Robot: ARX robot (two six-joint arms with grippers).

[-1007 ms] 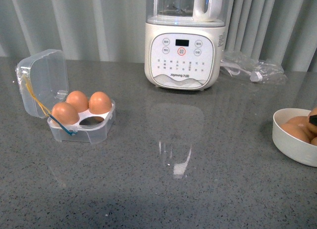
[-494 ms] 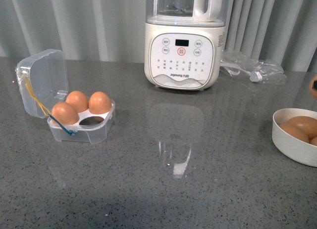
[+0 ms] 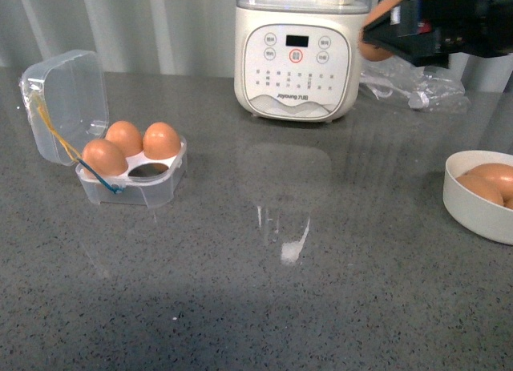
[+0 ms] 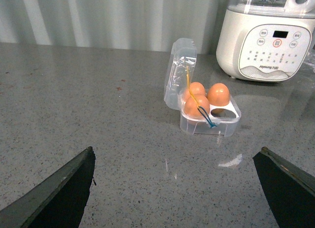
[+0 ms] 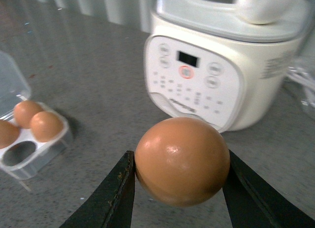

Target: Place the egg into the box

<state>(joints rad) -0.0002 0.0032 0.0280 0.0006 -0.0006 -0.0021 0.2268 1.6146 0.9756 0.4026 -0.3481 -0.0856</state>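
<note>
This looks like a kitchen: a grey stone counter (image 3: 321, 307) holds a white blender (image 3: 294, 66), an egg box (image 3: 136, 193) and a bowl (image 3: 473, 215) of eggs (image 3: 490, 179).

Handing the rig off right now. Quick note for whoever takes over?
The left hand is open and empty, over bare countertop, short of the box.
The right hand is shut on the egg, held in the air by the white blender.
The box has its lid open, three eggs in, and the front right slot empty.
Done: egg gripped and off the table.
Left: carry it across to the box, set it in the empty slot, release.
The white bowl on the right holds more eggs.
</note>
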